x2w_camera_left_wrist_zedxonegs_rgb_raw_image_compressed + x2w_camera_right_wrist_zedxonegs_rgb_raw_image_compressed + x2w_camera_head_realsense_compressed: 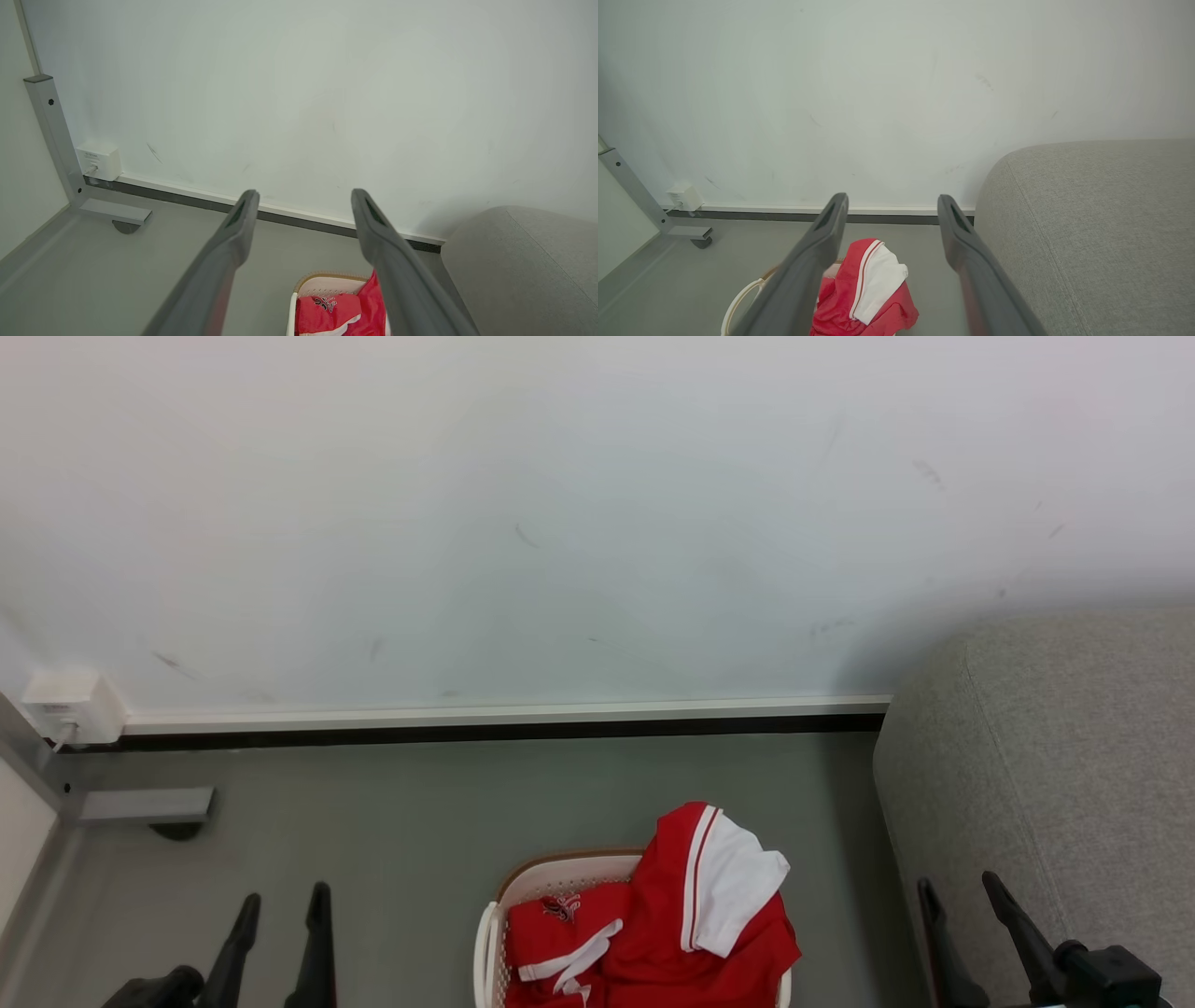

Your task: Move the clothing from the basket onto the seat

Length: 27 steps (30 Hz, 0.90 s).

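Observation:
Red clothing (653, 933) is heaped in the white basket (546, 879) on the floor at the bottom middle of the head view; a white sleeve with red striping lies on top and spills over the right rim. The clothing (866, 291) shows between my right fingers, and the red shorts (327, 312) low in the left wrist view. The grey seat (1055, 775) stands to the right of the basket. My left gripper (280, 905) is open at the lower left, well left of the basket. My right gripper (962, 891) is open at the lower right, in front of the seat's side. Both hold nothing.
A white wall (560, 523) with a dark baseboard runs behind the basket. A white wall box (70, 705) and a grey metal leg on a castor (140, 807) stand at the far left. Grey floor (420, 821) lies open between the leg and the basket.

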Motion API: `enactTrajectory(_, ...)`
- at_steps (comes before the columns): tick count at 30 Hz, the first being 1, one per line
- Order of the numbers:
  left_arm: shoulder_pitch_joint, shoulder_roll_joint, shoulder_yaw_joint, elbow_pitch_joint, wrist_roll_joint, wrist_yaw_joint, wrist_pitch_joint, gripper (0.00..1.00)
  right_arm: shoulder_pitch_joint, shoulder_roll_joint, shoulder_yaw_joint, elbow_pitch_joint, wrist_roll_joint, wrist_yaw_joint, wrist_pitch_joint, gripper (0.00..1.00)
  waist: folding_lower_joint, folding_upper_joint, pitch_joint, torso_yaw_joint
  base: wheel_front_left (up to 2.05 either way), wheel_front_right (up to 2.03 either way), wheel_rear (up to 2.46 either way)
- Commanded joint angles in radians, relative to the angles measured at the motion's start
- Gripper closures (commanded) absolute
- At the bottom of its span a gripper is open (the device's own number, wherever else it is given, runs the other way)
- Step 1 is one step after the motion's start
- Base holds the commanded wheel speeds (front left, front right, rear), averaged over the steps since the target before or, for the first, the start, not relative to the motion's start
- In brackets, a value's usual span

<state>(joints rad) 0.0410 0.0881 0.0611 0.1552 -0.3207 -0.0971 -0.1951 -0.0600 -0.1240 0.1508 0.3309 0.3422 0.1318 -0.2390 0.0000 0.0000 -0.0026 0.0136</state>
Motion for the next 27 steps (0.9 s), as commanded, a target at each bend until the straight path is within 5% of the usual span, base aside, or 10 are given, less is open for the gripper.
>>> enactTrajectory(1,0.006,0.013,0.001,-0.001,0.026,-0.006,-0.007,0.0,0.002,0.001,-0.008,0.001,-0.028,-0.001,-0.008,0.0,0.0,0.0,0.0,0.0,0.0,0.0,0.0)
enactTrajectory(27,0.024,0.001,0.02,0.041,0.212,-0.027,-0.058,0.0,0.006,0.049,-0.046,0.075,-0.175,-0.002,-0.021,0.0,0.0,0.0,-0.002,0.0,0.0,0.0,0.0)
